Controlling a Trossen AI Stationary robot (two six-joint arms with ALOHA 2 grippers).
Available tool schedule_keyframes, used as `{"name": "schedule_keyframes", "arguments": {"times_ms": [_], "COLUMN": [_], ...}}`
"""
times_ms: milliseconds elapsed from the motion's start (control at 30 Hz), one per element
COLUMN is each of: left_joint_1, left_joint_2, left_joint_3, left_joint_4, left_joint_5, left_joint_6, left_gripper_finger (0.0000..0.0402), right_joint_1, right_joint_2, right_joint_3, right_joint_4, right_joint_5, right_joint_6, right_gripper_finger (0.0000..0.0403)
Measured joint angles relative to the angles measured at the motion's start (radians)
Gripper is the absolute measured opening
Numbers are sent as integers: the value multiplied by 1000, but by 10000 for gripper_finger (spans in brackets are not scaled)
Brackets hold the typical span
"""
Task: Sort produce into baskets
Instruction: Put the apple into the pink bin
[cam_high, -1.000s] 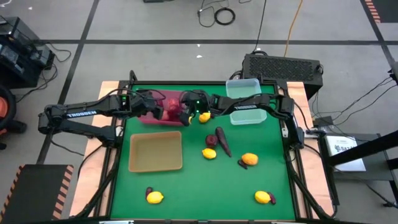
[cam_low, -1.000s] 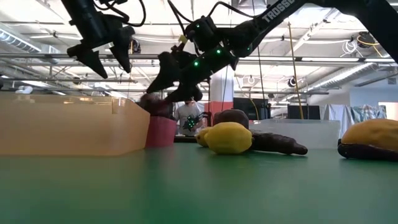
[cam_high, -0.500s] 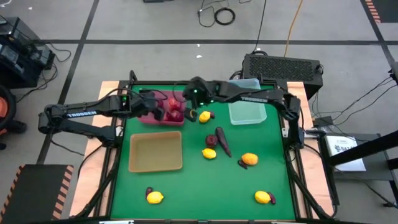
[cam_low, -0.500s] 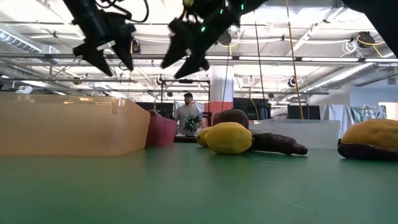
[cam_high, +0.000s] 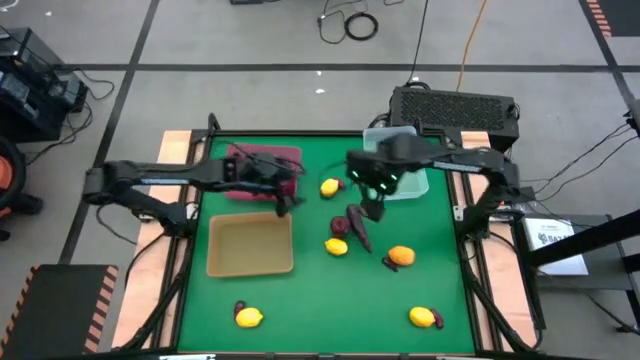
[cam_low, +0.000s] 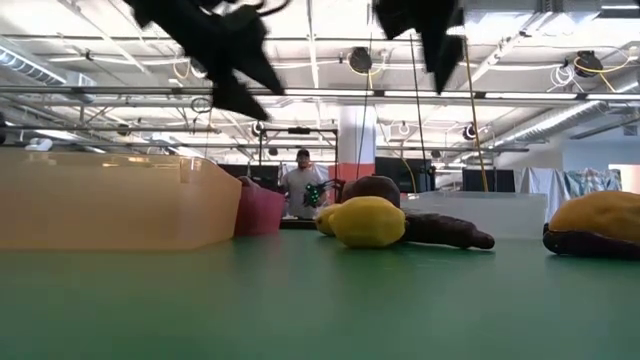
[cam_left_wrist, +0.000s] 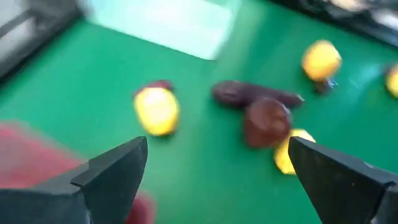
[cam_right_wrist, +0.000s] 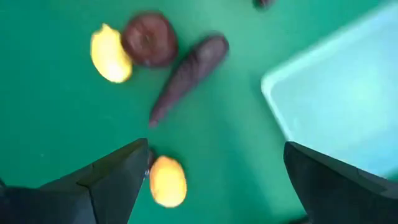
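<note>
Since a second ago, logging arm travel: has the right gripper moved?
Yes. The right gripper left the maroon tray and now hangs beside the clear bin.

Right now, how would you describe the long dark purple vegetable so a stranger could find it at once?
Start at the clear plastic bin at the far side of the green table. Just nearer from it, mid-table, lies the purple vegetable, beside a dark red round fruit and a yellow lemon. It alone is long and thin.

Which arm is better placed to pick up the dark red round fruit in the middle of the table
Probably the right. The right gripper, open and empty, hangs just beside the dark red fruit and the purple eggplant. The left gripper, also open, sits farther off, near the maroon tray and tan tray.
</note>
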Motion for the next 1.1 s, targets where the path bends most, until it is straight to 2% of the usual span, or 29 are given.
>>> {"name": "schedule_keyframes", "arguments": {"times_ms": [200,333,433,633,767,867,1100], "left_joint_1": [-90,-150,-188,-220,-225,-223,-222], "left_joint_2": [216,331,409,544,609,641,682], "left_joint_3": [27,82,129,233,276,283,283], "left_joint_4": [175,294,363,374,377,369,314], "left_joint_5": [98,79,18,-63,-136,-184,-186], "left_joint_6": [74,97,173,190,180,178,89], "left_gripper_finger": [395,395,395,395,395,395,395], "right_joint_1": [168,267,341,494,557,577,592], "right_joint_2": [-212,-336,-412,-541,-598,-622,-632], "right_joint_3": [-238,-400,-505,-678,-754,-783,-786], "right_joint_4": [84,140,153,215,255,279,318], "right_joint_5": [91,108,110,110,130,141,144], "right_joint_6": [319,464,545,626,654,665,659], "right_gripper_finger": [363,363,363,363,363,363,363]}}
